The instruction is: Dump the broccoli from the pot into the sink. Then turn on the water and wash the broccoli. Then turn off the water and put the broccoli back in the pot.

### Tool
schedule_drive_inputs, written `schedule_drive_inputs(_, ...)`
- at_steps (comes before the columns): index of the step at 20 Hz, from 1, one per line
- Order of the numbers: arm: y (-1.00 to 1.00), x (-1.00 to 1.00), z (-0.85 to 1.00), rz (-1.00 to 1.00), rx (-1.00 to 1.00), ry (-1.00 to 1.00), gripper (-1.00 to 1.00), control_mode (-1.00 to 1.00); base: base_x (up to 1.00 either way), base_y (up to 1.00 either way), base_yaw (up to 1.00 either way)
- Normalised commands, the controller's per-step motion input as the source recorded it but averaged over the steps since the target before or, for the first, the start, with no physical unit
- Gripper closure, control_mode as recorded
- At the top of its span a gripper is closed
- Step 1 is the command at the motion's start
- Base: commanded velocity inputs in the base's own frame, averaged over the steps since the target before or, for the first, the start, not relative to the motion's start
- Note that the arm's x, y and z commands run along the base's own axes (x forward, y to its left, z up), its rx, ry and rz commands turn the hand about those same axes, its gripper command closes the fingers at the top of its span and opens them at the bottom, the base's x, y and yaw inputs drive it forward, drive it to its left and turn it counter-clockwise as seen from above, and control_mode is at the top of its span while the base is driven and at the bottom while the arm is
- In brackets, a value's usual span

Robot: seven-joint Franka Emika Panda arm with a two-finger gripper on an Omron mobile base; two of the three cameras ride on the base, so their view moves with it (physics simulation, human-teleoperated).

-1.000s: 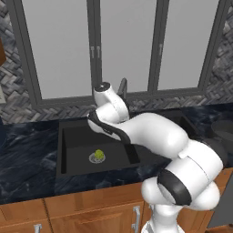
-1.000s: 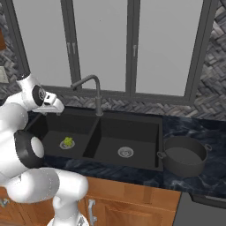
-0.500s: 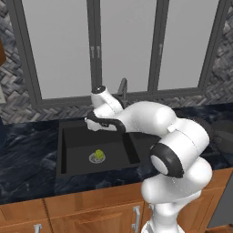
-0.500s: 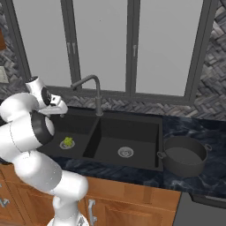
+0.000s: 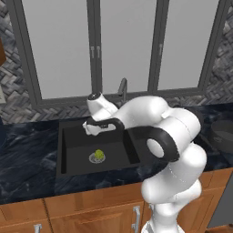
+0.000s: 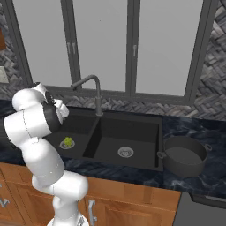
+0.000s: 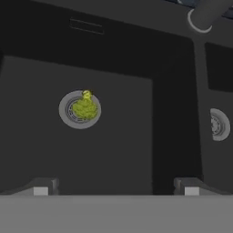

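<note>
The broccoli (image 7: 84,108) is a small yellow-green lump lying on the round silver drain of the sink's (image 7: 132,141) left basin, also seen as broccoli (image 5: 98,155) and broccoli (image 6: 68,141). My gripper (image 7: 116,187) hangs above that basin, pointing down, open with nothing between its fingertips (image 7: 43,187). The broccoli lies ahead and left of the gap between them. In the left base view the gripper (image 5: 91,131) sits above the basin's back part. The dark grey pot (image 6: 184,154) stands upright on the counter right of the sink (image 6: 132,130).
The grey gooseneck faucet (image 6: 90,84) rises behind the divider between the basins, its spout (image 7: 205,13) near my hand. The right basin's drain (image 6: 126,152) is bare. Dark marble counter (image 5: 27,154) surrounds the sink, with windows behind.
My arm has reached forward and down, bringing the hand further over the left basin. The broccoli and pot have stayed put, and the jaws have stayed open.
</note>
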Motion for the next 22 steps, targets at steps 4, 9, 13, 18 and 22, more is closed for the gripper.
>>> schedule_drive_inputs(4, 0.18, 0.16, -0.33, 0.03, -0.05, 0.03, -1.00, -1.00, 0.00, 0.00, 0.00)
schedule_drive_inputs(9, 0.17, 0.19, -0.34, 0.02, -0.04, 0.03, -1.00, -1.00, 0.00, 0.00, 0.00)
schedule_drive_inputs(13, 0.11, 0.22, -0.31, 0.02, -0.02, 0.03, -1.00, -1.00, 0.00, 0.00, 0.00)
schedule_drive_inputs(18, 0.07, 0.20, -0.31, 0.02, 0.00, 0.03, -1.00, -1.00, 0.00, 0.00, 0.00)
schedule_drive_inputs(22, 0.00, 0.10, -0.35, 0.01, 0.00, 0.01, -1.00, -1.00, 0.00, 0.00, 0.00)
